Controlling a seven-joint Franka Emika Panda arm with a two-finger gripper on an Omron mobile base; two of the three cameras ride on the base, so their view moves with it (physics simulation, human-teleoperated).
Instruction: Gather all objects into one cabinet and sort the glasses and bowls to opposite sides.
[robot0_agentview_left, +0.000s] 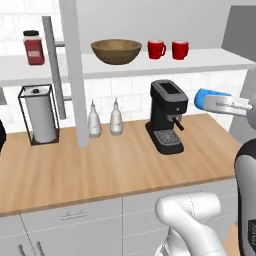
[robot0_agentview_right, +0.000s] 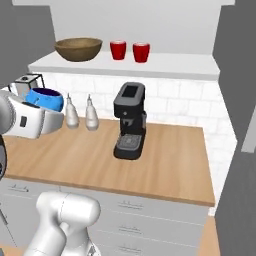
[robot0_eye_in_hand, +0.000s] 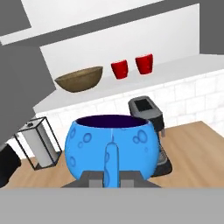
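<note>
My gripper (robot0_eye_in_hand: 110, 177) is shut on the handle of the squat blue cup (robot0_eye_in_hand: 111, 146), which stays upright with its dark inside showing. Cup (robot0_agentview_left: 206, 98) and gripper (robot0_agentview_left: 215, 103) hang in front of the coffee machine and below the cabinet's white shelf board (robot0_agentview_left: 210, 62). On that board stand the wide wooden bowl (robot0_agentview_left: 116, 51) and, to its right, two red mugs (robot0_agentview_left: 156, 49) (robot0_agentview_left: 180, 49), close together. The cabinet door (robot0_agentview_left: 74, 70) stands open edge-on, its grey bar handle (robot0_agentview_left: 52, 65) to the left.
A black coffee machine (robot0_agentview_left: 167, 116) stands on the wooden counter (robot0_agentview_left: 110, 170). Two white bottles (robot0_agentview_left: 94, 121) (robot0_agentview_left: 116, 118) and a paper towel holder (robot0_agentview_left: 39, 114) line the back wall. A red-lidded spice jar (robot0_agentview_left: 33, 47) sits at the shelf's left end.
</note>
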